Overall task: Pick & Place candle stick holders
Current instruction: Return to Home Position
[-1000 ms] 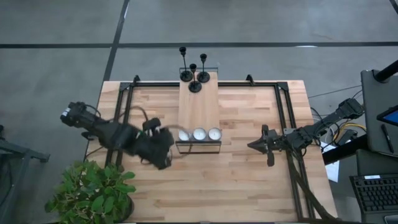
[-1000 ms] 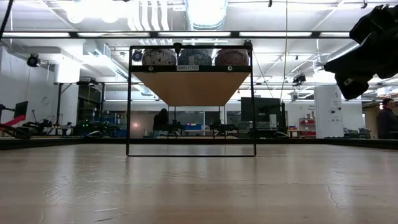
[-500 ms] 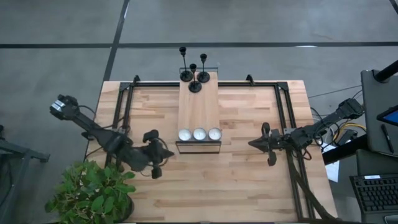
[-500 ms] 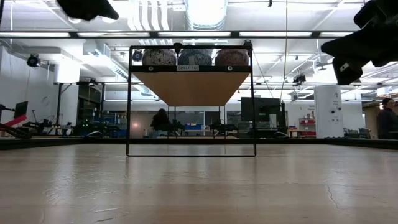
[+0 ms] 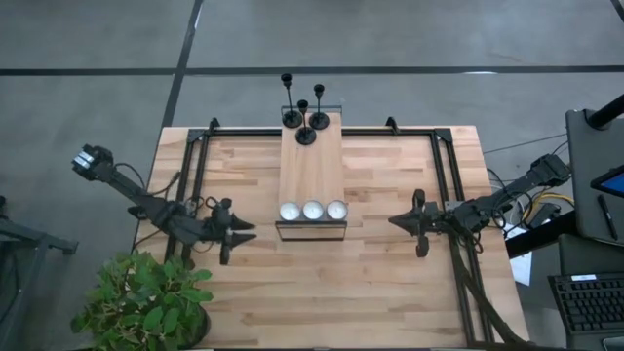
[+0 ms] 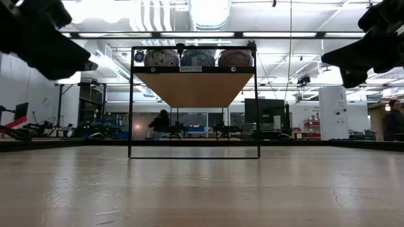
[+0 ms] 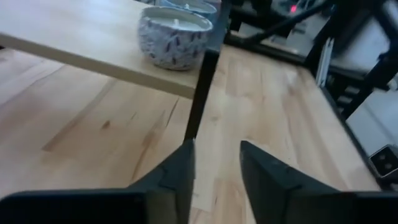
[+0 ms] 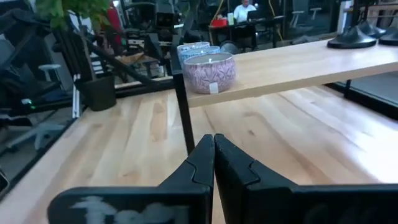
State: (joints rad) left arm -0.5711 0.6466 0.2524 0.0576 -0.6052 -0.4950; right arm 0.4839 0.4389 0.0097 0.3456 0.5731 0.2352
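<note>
Three black candle stick holders (image 5: 305,125) stand on their round bases at the far end of a raised wooden shelf (image 5: 312,171). Their bases also show in the right wrist view (image 8: 359,37). They are hidden in the low view. My left gripper (image 5: 252,227) hovers left of the shelf's near end, pointing at it. Its fingers are open and empty in the left wrist view (image 7: 216,168). My right gripper (image 5: 393,223) hovers right of the shelf's near end, shut and empty (image 8: 214,146).
Three white tealights in patterned tins (image 5: 313,210) sit in a row on the shelf's near end, above its black wire frame (image 6: 194,151). A potted plant (image 5: 146,302) stands at the table's near left corner. Black rails run along the table's left and right sides.
My left arm has drawn back toward the table's left edge and come down, so it now shows at the top left of the low view. Its gripper has turned to point at the shelf's near end.
</note>
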